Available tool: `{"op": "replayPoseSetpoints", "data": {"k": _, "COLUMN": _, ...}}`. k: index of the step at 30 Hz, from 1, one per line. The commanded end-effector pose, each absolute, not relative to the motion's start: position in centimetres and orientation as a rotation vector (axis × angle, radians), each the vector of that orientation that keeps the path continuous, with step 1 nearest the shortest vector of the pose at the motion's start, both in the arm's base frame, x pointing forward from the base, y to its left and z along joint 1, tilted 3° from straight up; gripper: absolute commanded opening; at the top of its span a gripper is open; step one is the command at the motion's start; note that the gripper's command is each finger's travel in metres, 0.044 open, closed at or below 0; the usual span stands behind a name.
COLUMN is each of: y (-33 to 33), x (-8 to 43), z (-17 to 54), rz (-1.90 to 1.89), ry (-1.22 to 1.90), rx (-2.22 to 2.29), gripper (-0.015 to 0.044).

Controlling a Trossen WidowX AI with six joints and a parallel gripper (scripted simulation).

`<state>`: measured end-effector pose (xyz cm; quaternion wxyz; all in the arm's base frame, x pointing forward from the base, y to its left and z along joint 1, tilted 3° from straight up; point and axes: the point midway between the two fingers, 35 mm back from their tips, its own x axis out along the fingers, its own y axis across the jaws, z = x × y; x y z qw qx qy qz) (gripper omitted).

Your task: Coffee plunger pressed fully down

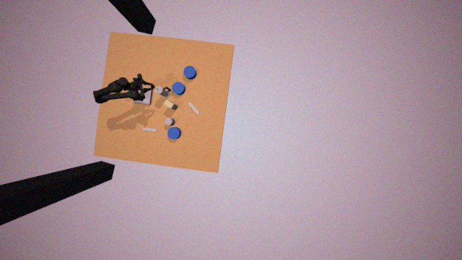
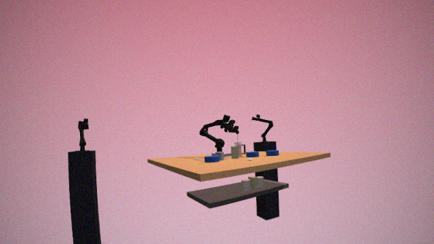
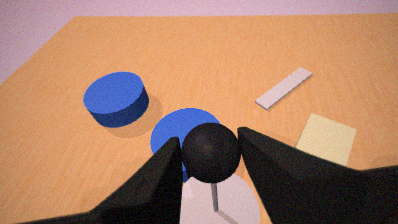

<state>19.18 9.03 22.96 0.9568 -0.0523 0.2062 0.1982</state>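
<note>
Table (image 1: 202, 144) from the top: my arm (image 1: 112, 90) reaches over to the coffee press (image 1: 160, 90), which stands beside a blue disc (image 1: 178, 88). From the side, my pincer (image 2: 236, 131) sits atop the thin rod above the upright press (image 2: 236, 151). Wrist view: my fingers pinch the black plunger knob (image 3: 210, 151), pale lid (image 3: 235, 205) below.

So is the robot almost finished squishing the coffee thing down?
Not yet. Done: the claw has grabbed the black knob. In hand: it grips that knob, but the thin rod stands tall above the coffee press, so the plunger looks unpressed. Left: push all the way down, then let go.
</note>
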Motion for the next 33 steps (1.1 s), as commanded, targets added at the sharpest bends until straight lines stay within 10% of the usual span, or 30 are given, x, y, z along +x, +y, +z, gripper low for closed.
{"op": "replayPoseSetpoints", "data": {"k": 1, "y": 9.1, "x": 19.3, "z": 20.8, "rz": 0.403, "ry": 0.461, "rx": -0.121, "gripper": 0.0119}}
{"op": "replayPoseSetpoints", "data": {"k": 33, "y": 9.3, "x": 20.2, "z": 16.2, "rz": 0.403, "ry": 0.46, "rx": -0.121, "gripper": 0.0119}}
